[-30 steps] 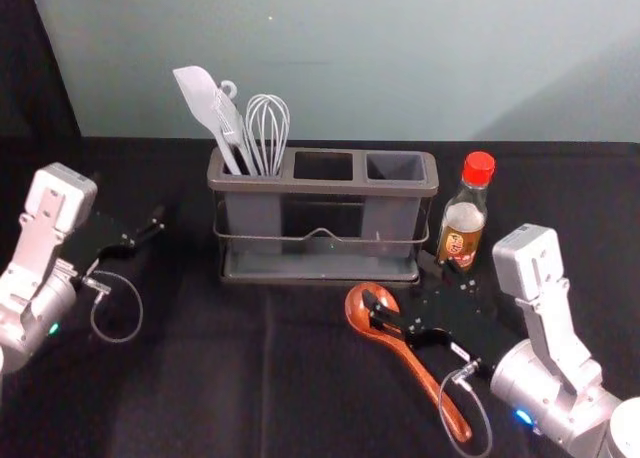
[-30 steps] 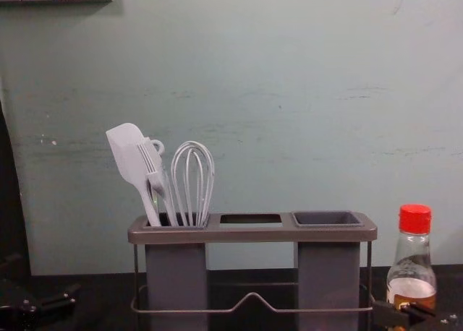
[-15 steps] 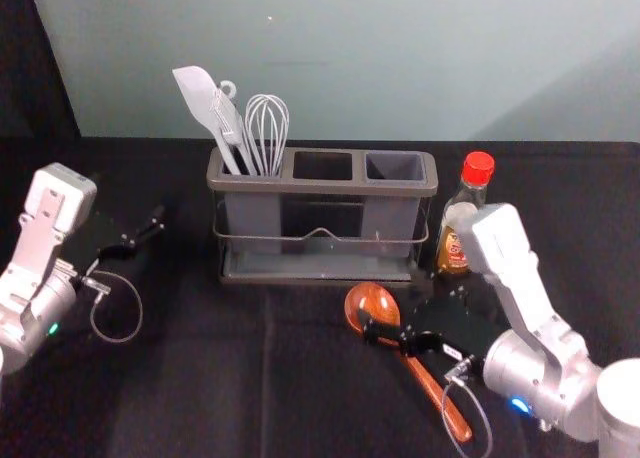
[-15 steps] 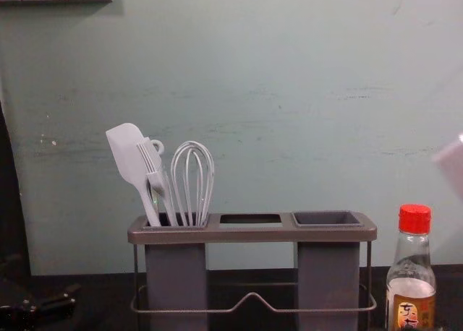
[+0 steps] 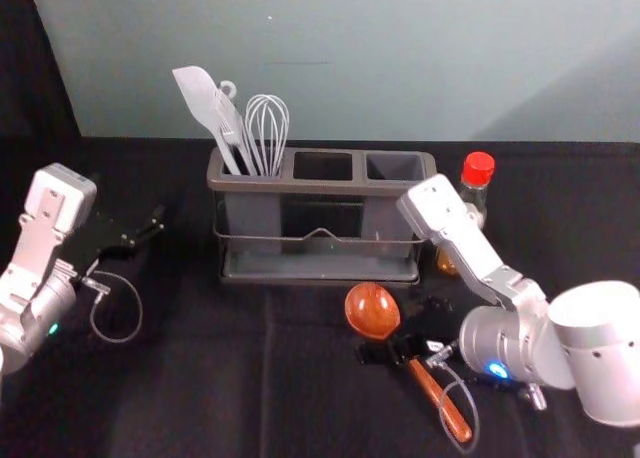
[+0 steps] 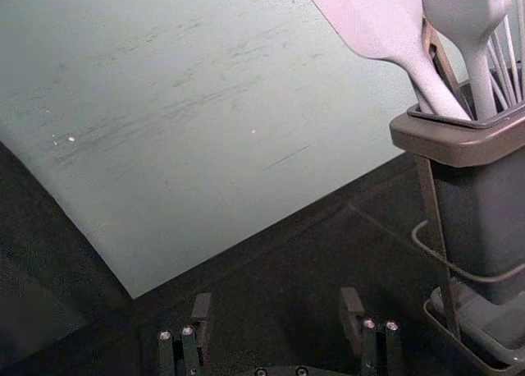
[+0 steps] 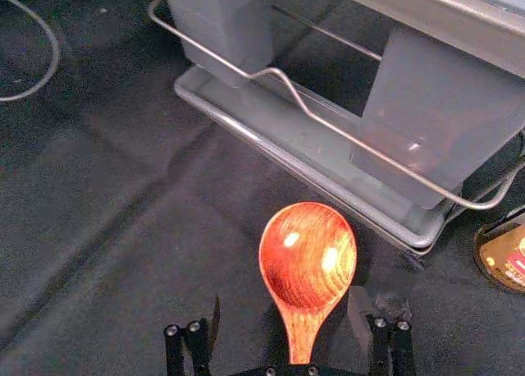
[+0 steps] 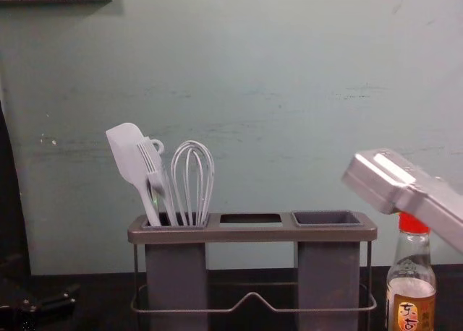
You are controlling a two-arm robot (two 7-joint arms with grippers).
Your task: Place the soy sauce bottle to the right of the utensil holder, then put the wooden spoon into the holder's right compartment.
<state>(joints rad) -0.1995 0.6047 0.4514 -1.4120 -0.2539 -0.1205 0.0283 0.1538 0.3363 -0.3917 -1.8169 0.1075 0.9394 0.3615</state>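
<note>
The wooden spoon (image 5: 371,310) lies on the table in front of the utensil holder (image 5: 320,186), bowl toward it. Over the spoon's neck is my right gripper (image 5: 405,336); in the right wrist view the open right gripper (image 7: 287,306) has its fingers on either side of the spoon (image 7: 305,261), apart from it. Upright just right of the holder stands the soy sauce bottle (image 5: 478,170), partly behind my right arm. The holder's right compartment (image 8: 328,219) holds nothing visible. My left gripper (image 5: 148,231) is parked at the left; the left gripper (image 6: 276,306) is open and empty.
A spatula (image 8: 130,157), a brush-like utensil and a whisk (image 8: 193,179) stand in the holder's left compartment. The middle compartment (image 5: 323,166) is between the two outer ones. A wall rises behind the dark tabletop (image 5: 220,378).
My right arm has swung leftward across the front of the bottle, and its gripper has turned and shifted down to the spoon's neck. Spoon, bottle, holder and left arm look unmoved.
</note>
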